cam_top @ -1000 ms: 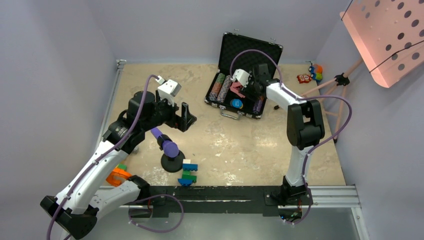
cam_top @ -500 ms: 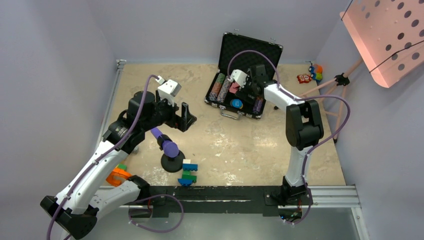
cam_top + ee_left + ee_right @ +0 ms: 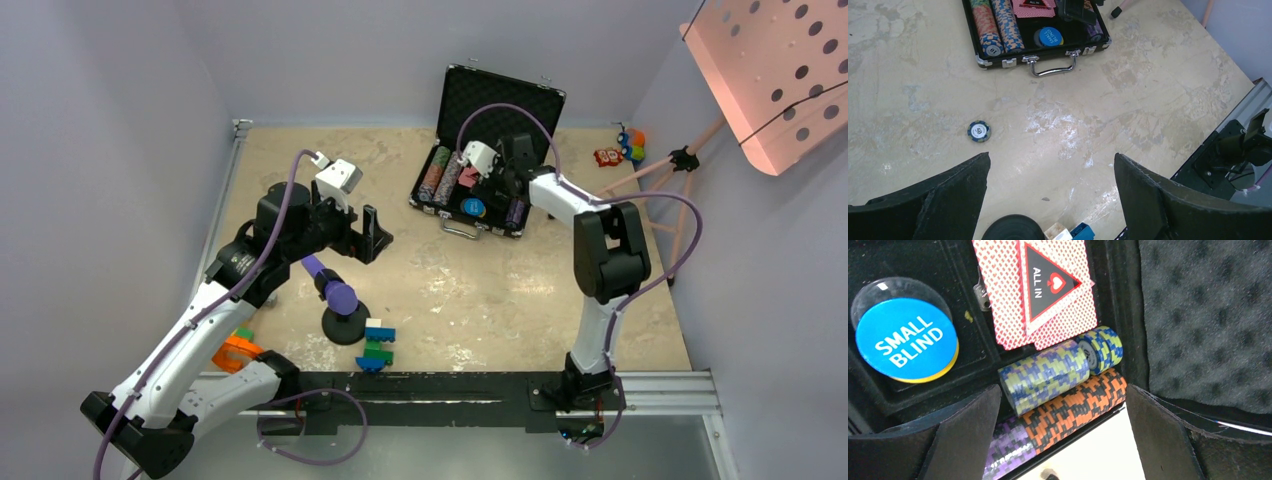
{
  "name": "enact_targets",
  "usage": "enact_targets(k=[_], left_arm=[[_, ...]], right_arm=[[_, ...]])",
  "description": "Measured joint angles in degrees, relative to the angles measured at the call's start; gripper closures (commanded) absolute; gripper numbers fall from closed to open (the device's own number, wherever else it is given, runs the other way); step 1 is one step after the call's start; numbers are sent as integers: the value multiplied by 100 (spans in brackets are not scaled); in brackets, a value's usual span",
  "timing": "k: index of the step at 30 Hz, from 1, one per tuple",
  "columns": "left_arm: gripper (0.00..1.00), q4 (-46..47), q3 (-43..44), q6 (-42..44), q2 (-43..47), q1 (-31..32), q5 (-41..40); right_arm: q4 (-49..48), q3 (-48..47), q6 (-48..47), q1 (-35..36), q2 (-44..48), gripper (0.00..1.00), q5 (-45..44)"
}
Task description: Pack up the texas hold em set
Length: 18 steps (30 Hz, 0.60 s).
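Note:
The black case point(image 3: 432, 208) lies open at the back of the table with its foam lid point(image 3: 500, 100) upright. It shows in the left wrist view point(image 3: 998, 62) too. Inside are striped chip rows point(image 3: 1048, 375), pink cards point(image 3: 1003, 295) under a black ALL IN triangle point(image 3: 1045, 280), and a blue SMALL BLIND button point(image 3: 905, 340). My right gripper point(image 3: 1063, 395) is open and empty, low over the chip rows at the case's right end point(image 3: 500, 185). One loose chip point(image 3: 979, 131) lies on the table. My left gripper point(image 3: 1051, 160) is open and empty, above the table mid-left point(image 3: 370, 235).
A purple-tipped object point(image 3: 340, 297) on a black round base point(image 3: 345, 325) and a toy-brick figure point(image 3: 378, 345) stand near the front. An orange item point(image 3: 238, 350) lies by the left arm. Small toys point(image 3: 625, 145) and a pink perforated panel point(image 3: 780, 70) are at the right.
My right gripper has shifted slightly over the case's right part. The pink cards look lower and flatter in the case. The left arm has not moved.

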<state>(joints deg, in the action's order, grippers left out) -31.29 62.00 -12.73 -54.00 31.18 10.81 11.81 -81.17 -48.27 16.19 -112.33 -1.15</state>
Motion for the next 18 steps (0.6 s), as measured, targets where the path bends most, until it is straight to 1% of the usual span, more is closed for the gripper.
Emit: enact_targets(k=[4,9,18], left_arm=[[3,-15,0,4,0,0,-37],[3,-15,0,2,0,0,-92],[3,-17,0,7,-4,0,-170]], right_arm=[[-50,258,118,0,216,3,17],[-98,295,223,0,455,3,42],[-160,442,225,0,393,4,33]])
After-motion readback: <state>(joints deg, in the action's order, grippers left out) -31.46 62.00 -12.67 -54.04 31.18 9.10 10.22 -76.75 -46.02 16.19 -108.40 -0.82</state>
